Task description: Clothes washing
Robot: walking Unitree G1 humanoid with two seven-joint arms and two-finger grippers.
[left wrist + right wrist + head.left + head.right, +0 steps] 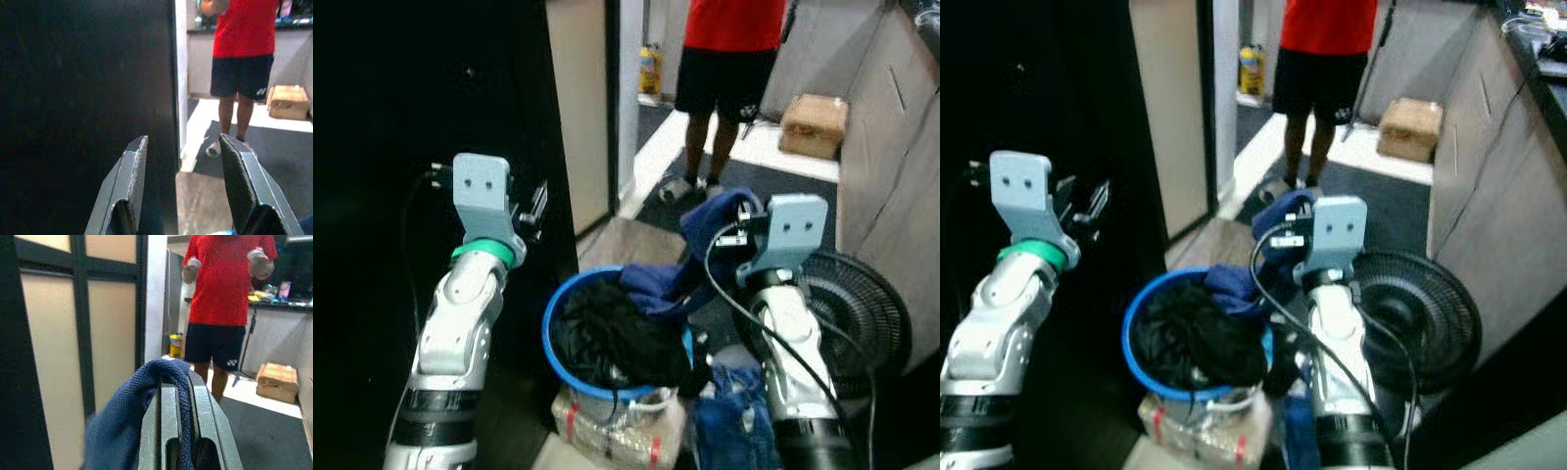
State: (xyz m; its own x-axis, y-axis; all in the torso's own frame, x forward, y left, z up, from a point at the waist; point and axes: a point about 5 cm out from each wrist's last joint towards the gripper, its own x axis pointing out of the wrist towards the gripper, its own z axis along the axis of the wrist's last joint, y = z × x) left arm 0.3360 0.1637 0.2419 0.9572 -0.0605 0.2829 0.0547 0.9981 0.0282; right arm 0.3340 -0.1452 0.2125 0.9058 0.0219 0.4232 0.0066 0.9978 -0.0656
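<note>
Right hand (178, 431) is pinched shut on a blue cloth (710, 220), lifted just above the far rim of the blue basket (558, 304). The cloth's tail drapes back down into the basket, onto a pile of black clothes (617, 338).

Left hand (183, 186) is spread and empty, raised on the basket's left, in front of a dark panel (431, 88).

Judgement: the step is pulling the cloth clear of the basket. It probably needs more lift before any sideways travel, so the tail doesn't drag the black pile or tip the basket. The fold over the fingertips looks thin, so the grip could slip. The free left hand could steady the rim.

The basket sits on a clear wrapped bundle (617, 431) on the floor; it looks like a shaky base. More blue fabric (734, 421) lies just beside it, on the right. A black fan (857, 308) lies right of the basket. A person (729, 59) in a red shirt stands beyond the basket, with a cardboard box (815, 122) near them and a yellow bottle (650, 69) further back.
</note>
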